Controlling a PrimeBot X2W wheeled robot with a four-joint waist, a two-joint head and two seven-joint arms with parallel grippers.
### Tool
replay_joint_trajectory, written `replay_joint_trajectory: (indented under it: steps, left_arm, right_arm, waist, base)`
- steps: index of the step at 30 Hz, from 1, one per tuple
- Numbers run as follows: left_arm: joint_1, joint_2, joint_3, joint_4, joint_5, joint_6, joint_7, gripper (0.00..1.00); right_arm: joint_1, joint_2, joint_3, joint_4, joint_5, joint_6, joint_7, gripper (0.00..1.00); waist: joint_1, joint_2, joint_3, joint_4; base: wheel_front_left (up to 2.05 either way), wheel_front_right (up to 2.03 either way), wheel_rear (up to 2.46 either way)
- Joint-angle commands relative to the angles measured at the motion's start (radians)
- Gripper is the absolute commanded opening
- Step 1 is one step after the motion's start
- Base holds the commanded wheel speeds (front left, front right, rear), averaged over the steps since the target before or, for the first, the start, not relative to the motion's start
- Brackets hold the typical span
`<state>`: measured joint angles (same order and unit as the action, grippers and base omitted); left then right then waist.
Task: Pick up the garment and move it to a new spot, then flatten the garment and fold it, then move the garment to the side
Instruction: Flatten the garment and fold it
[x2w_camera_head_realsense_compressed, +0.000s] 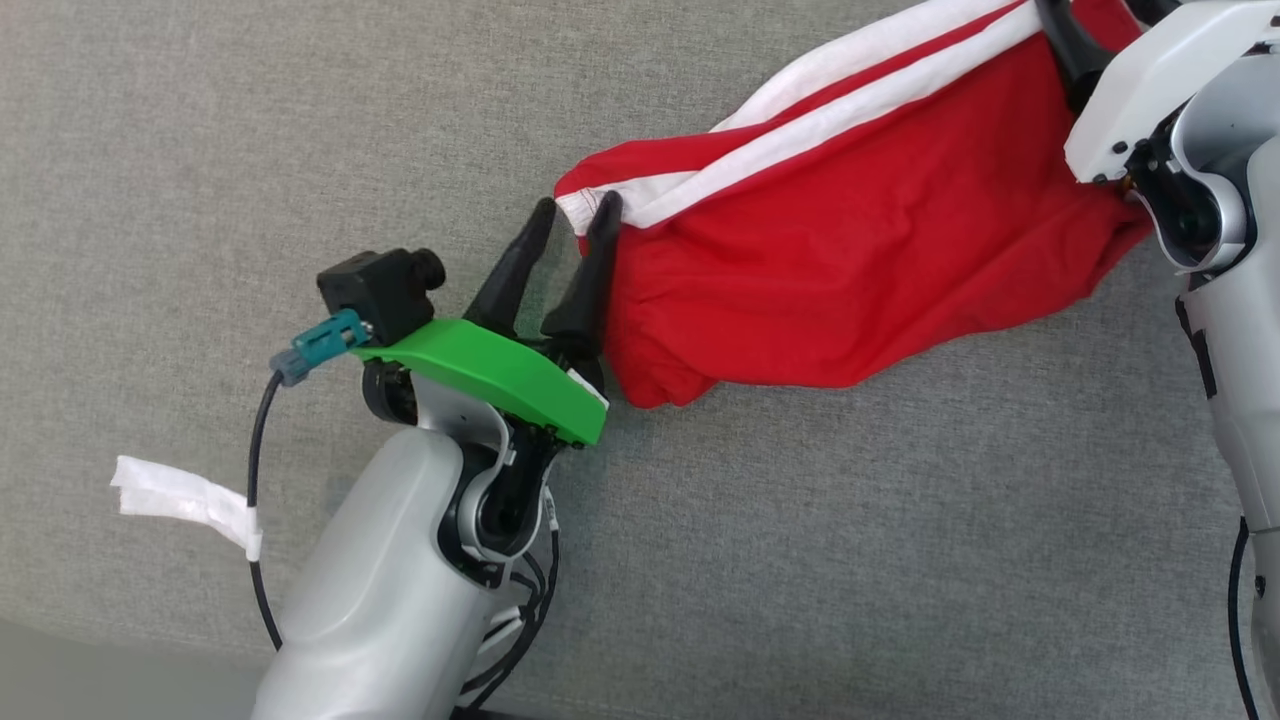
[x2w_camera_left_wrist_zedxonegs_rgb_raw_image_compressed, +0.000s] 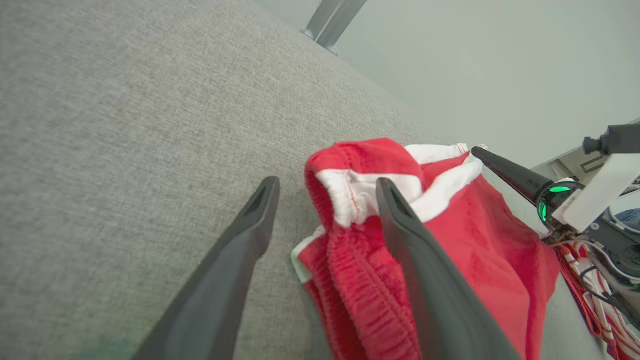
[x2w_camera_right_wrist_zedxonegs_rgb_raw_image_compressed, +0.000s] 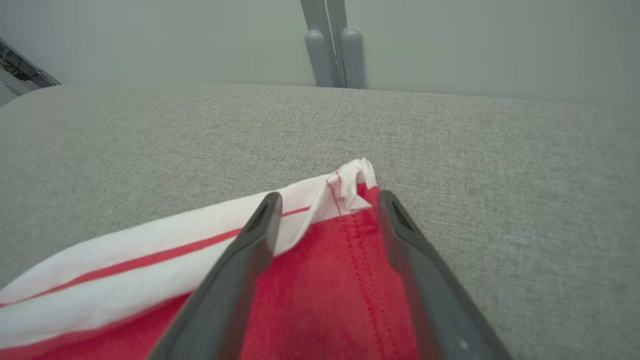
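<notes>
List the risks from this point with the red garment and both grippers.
1. The garment lies bunched and wrinkled, not flat; folding it now would likely trap creases.
2. The open left gripper has one finger at the waistband; pulling away may snag and drag the cloth.
3. The open right gripper straddles the curled hem corner; it might fold under.

Garment on surface; R of ctr

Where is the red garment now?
In the head view's upper right, the red garment lies on the grey surface, reaching from the left gripper to the right gripper.
</notes>
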<state>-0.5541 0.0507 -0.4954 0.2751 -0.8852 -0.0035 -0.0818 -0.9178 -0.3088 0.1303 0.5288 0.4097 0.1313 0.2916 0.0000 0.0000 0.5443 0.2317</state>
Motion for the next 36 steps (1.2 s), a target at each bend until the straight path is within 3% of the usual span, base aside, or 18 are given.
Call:
replay_joint_trajectory:
  steps: [1, 8, 16, 21, 27, 36]
  left_arm:
    - [-0.021, 0.001, 0.002, 0.0, -0.011, 0.005, -0.014, 1.0]
    - [-0.04, 0.001, 0.015, -0.003, -0.007, 0.005, -0.102, 1.0]
    - [-0.011, 0.043, 0.052, -0.035, 0.16, 0.039, -0.18, 1.0]
    - [0.093, 0.05, 0.116, -0.151, 0.318, 0.063, -0.183, 1.0]
    - [0.249, 0.029, 0.17, -0.259, 0.474, 0.038, -0.183, 1.0]
    - [0.314, 0.001, 0.185, -0.274, 0.487, -0.005, -0.183, 1.0]
  right_arm:
    - [-0.017, 0.0, 0.0, 0.009, -0.008, -0.001, -0.02, 1.0]
    - [-0.043, 0.012, 0.019, 0.041, 0.006, -0.001, -0.124, 1.0]
    - [0.038, -0.037, 0.107, 0.011, -0.055, -0.001, -0.267, 1.0]
    - [0.103, -0.079, 0.16, 0.006, -0.108, -0.001, -0.174, 1.0]
    - [0.115, -0.118, 0.19, -0.034, -0.117, -0.001, -0.012, 1.0]
    - [0.093, -0.142, 0.144, 0.01, -0.171, -0.001, 0.121, 1.0]
  waist:
    - [0.0, 0.0, 0.003, 0.004]
    - [0.0, 0.0, 0.008, 0.002]
    - [0.0, 0.0, -0.055, -0.034]
    - [0.0, 0.0, -0.096, -0.054]
    - [0.0, 0.0, -0.089, -0.041]
    - [0.0, 0.0, -0.043, 0.036]
  base:
    - [0.0, 0.0, 0.0]
    - [0.0, 0.0, 0.0]
    - [0.0, 0.0, 0.0]
    - [0.0, 0.0, 0.0]
    - [0.0, 0.0, 0.0]
    - [0.0, 0.0, 0.0]
